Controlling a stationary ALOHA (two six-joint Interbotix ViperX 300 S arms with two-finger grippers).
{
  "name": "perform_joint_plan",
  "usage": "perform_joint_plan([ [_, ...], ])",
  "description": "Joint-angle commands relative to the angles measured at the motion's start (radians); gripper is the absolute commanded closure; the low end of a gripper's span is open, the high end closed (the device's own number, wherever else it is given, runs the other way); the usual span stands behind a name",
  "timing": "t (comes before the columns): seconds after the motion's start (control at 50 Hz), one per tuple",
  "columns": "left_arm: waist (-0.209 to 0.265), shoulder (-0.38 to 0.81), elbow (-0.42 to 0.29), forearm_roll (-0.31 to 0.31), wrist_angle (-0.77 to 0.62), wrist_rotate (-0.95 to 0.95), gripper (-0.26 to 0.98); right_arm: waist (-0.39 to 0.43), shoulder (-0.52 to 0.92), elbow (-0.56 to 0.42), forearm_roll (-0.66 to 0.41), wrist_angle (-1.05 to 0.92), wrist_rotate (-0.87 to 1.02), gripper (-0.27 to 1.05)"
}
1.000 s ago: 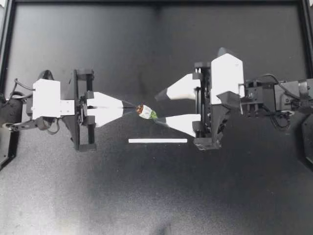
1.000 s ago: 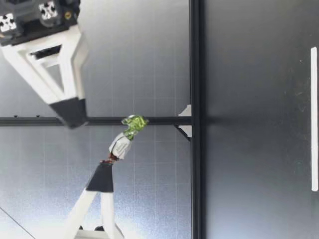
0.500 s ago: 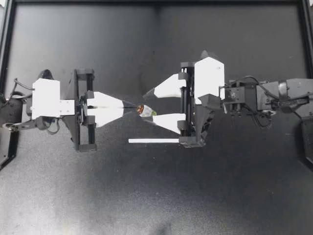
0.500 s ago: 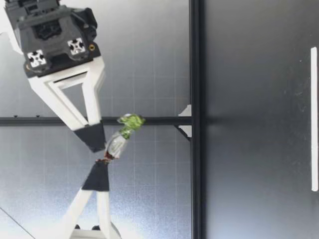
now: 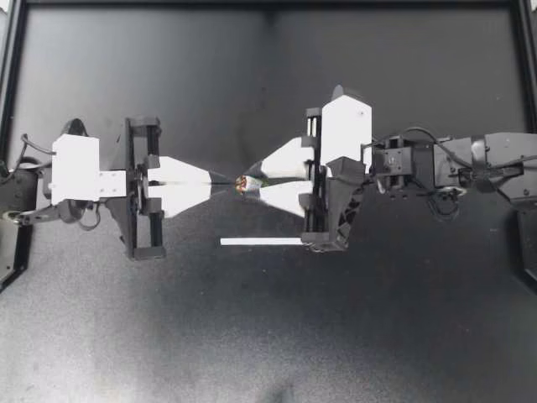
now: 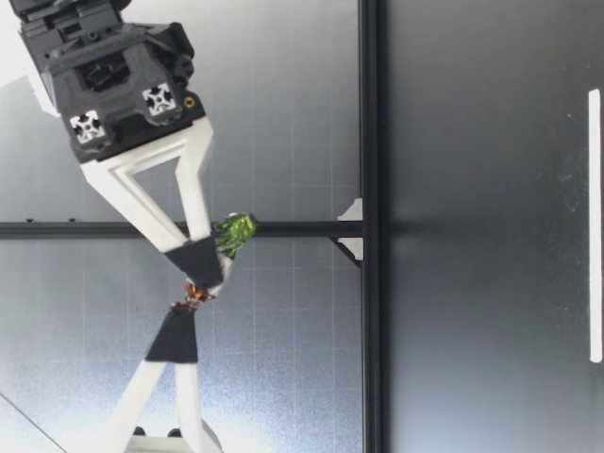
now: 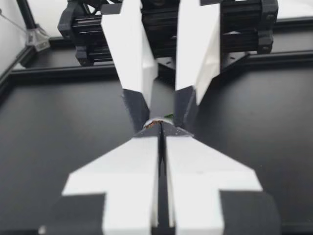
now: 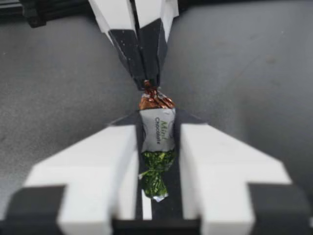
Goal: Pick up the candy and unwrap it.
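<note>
The candy [image 5: 246, 182] hangs in the air between both grippers, above the middle of the table. My left gripper [image 5: 226, 180] is shut on its brown twisted end [image 8: 155, 100]. My right gripper [image 5: 252, 182] has come in from the opposite side, and its two fingers press the white body [image 8: 157, 132] from both sides. The green twisted end [image 8: 155, 172] lies back in the gap between those fingers. Seen from table height, the green end [image 6: 234, 231] sticks out beside my right gripper [image 6: 201, 267], while the brown end [image 6: 192, 297] sits at my left gripper [image 6: 182, 319]. In the left wrist view, my left gripper [image 7: 159, 129] meets the right gripper's dark pads [image 7: 138, 108].
A thin white strip [image 5: 262, 242] lies flat on the dark table, just in front of the right gripper. Black frame rails [image 5: 12, 126] run along the table's edges.
My right gripper has moved toward the left gripper and closed its wide-open fingers onto the candy's body. The left gripper has kept still, holding the brown end.
</note>
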State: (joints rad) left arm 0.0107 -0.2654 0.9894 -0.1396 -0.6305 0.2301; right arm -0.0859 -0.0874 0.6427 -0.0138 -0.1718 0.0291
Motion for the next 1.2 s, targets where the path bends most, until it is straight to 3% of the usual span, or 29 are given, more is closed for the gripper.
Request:
perform_joint_plan([
  [0.0, -0.002, -0.018, -0.008, 0.0, -0.011, -0.003, 0.91, -0.008, -0.031, -0.02, 0.003, 0.0, 0.005, 0.74],
  [0.12, 0.0, -0.015, 0.0, -0.003, -0.006, -0.006, 0.91, -0.008, -0.041, -0.015, 0.006, 0.0, 0.032, 0.82],
  [0.52, 0.0, -0.005, 0.015, -0.063, 0.008, -0.005, 0.91, -0.002, -0.049, -0.012, 0.003, 0.003, 0.074, 0.79],
  [0.66, 0.0, -0.002, 0.006, -0.066, 0.008, -0.003, 0.91, 0.0, -0.035, -0.015, 0.003, 0.009, 0.072, 0.65],
  [0.9, -0.002, -0.006, -0.009, -0.118, 0.041, -0.006, 0.91, -0.002, -0.023, -0.02, -0.041, 0.0, 0.025, 0.23],
  [1.06, -0.002, -0.014, -0.029, -0.167, 0.086, -0.018, 0.91, 0.0, -0.021, -0.028, -0.06, 0.0, -0.055, 0.22],
  [1.18, -0.002, -0.023, -0.044, -0.17, 0.106, -0.083, 0.91, 0.0, -0.011, -0.034, -0.06, -0.002, -0.114, 0.21],
])
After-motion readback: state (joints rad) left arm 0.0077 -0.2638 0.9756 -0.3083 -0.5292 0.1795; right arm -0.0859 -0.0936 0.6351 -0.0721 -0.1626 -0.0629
